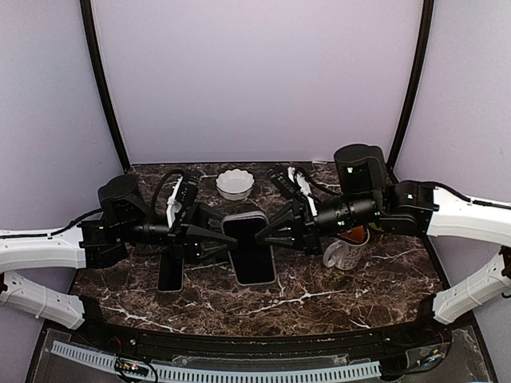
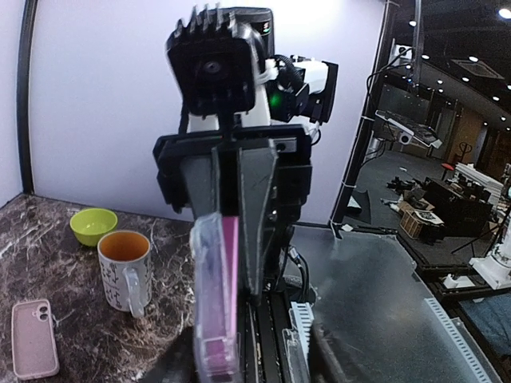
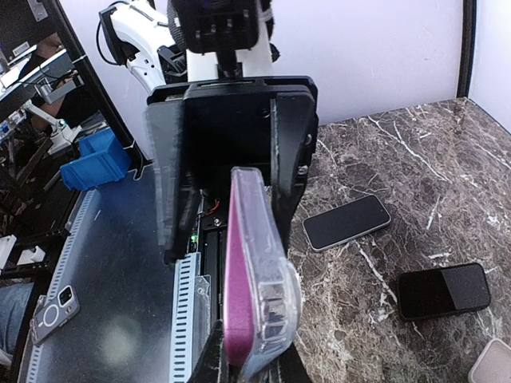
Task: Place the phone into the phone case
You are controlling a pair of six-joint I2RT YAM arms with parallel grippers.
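We've got the phone (image 1: 252,254) strung between our two arms over the middle of the table (image 1: 351,294). Its dark screen shows to the overhead view, and both wrist views see it edge-on. The clear phone case (image 3: 259,291) wraps its pink body, though we can't tell whether it is snapped fully home. Our right gripper (image 1: 268,236) is pinched shut on the phone case at the side nearest it. Our left gripper (image 1: 215,239) sits at the opposite side, but its jaws are standing off.

We judge this a light, stiff slab with a glassy face and slick plastic sides. It wants taking by the thin edges, never the screen, and not so hard that the shell bows.

The mug (image 1: 342,254) stands just beside our right arm. A spare phone (image 1: 170,273) lies to the left and a white bowl (image 1: 235,184) sits behind. The marble toward us looks the roomiest.
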